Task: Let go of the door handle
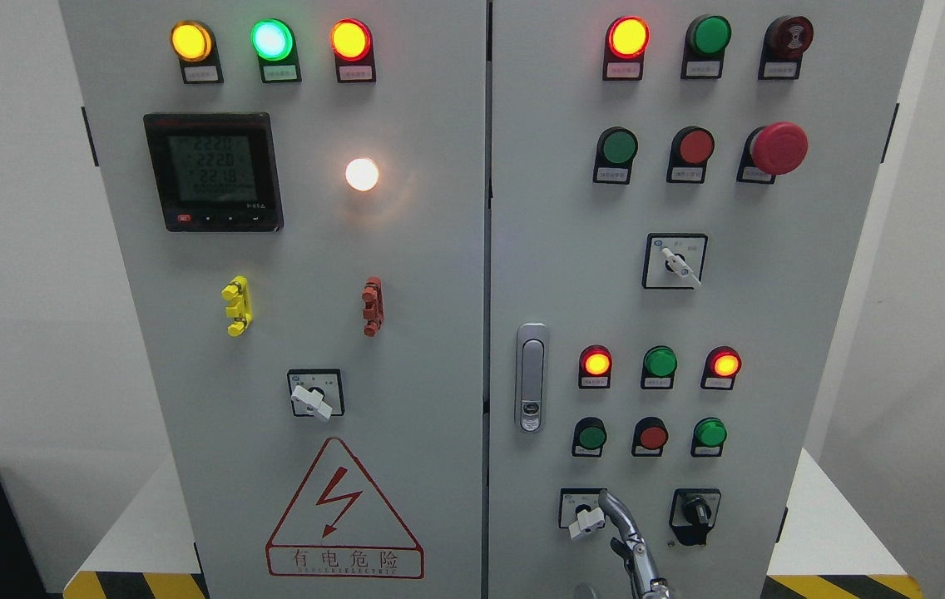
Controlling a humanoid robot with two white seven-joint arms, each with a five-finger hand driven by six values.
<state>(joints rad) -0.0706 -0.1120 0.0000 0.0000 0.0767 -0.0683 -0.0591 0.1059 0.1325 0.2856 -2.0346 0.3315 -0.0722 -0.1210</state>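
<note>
Grey, smooth-painted steel cabinet [439, 274] with two flat doors. The handle [531, 377], a slim rounded chrome bar in a recessed plate, sits upright on the right door's left edge, untouched. One jointed metal finger [626, 524] rises from the bottom edge, tip beside a white rotary switch [585, 522]; which hand, and its finger spread, cannot be told.

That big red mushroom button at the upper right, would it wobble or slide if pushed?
The red mushroom button probably travels straight in, since its collar is fixed in the grey door. Its smooth domed cap looks rigid, perhaps slightly slippery.
</note>
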